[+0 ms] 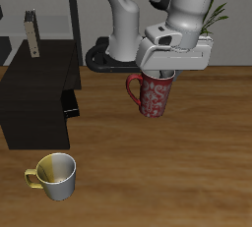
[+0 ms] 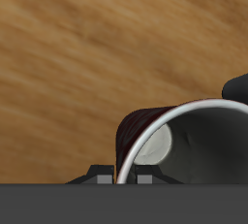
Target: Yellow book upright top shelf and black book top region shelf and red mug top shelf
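Firstly, the shelf [image 1: 30, 84] stands as a single black cabinet at one end of the table [image 1: 192, 167], its flat top serving as the place where things are to be set. One yellow book [image 1: 32, 34] stands upright on that top, thin edge forward, so its part of the task appears done. One black book [image 1: 70, 101] shows a pale stripe of pages at the open side of the shelf, below the top; which compartment holds it cannot be told from this view. Nearer the table's front edge, one yellow mug [image 1: 56, 175] sits upright and alone on the wood, well apart from everything else; it has no part in the task and is best left where it is. Farther along, one red mug [image 1: 155, 95] is upright with its handle turned toward the shelf, directly beneath the arm and well apart from the shelf top where it belongs. The gripper [image 1: 162, 74] points straight down over the mug's mouth. In the wrist view the mug's rim [image 2: 140, 126] runs between the two fingertips of the gripper [image 2: 121, 176], which are drawn close about the wall, one inside and one outside; the hand is judged to be clamped on the red mug. Such a rim hold keeps the mug level for carrying. Whether the mug rests on the table or hangs just above it cannot be told.
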